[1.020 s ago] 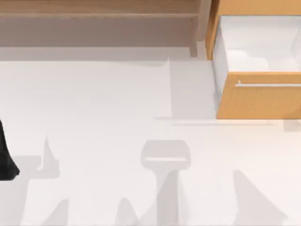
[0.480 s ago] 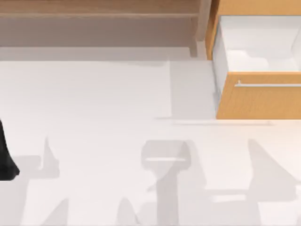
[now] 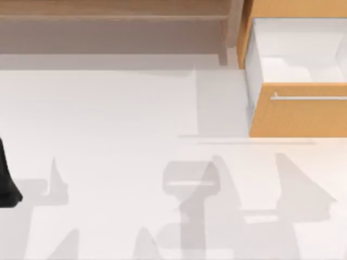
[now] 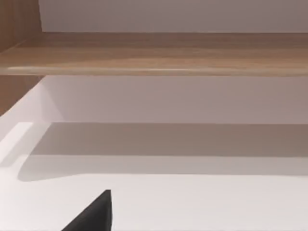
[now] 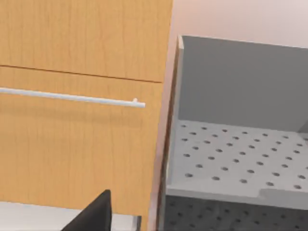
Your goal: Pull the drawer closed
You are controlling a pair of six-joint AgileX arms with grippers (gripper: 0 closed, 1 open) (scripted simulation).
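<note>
The drawer (image 3: 298, 81) stands pulled out at the far right of the table (image 3: 119, 114) in the top view, running off the right edge of the view. Its orange-tan front panel (image 3: 298, 116) faces the near side, with the silver bar handle (image 3: 309, 98) lying horizontally across the upper part of the panel. Behind the panel, the white inner walls and floor (image 3: 295, 54) are exposed. I can make out no object inside the cavity, only a soft shadow on the floor.

To the left of the drawer, the brown wooden shelf unit (image 3: 114, 21) spans the far edge of the table. The table surface in front of both is open, marked only by shadows.

A dark part of the left arm (image 3: 6, 179) sits at the left edge of the top view, well apart from the drawer. A dark finger tip (image 4: 94, 214) shows in the left wrist view, facing the shelf board (image 4: 154, 55); whether this gripper is spread or pressed together cannot be told.

In the right wrist view, a dark finger tip (image 5: 94, 214) lies low in front of the drawer panel (image 5: 77, 144), below the handle (image 5: 72, 97). A grey perforated rack (image 5: 236, 154) stands just beside the panel. The state of the right gripper cannot be told.
</note>
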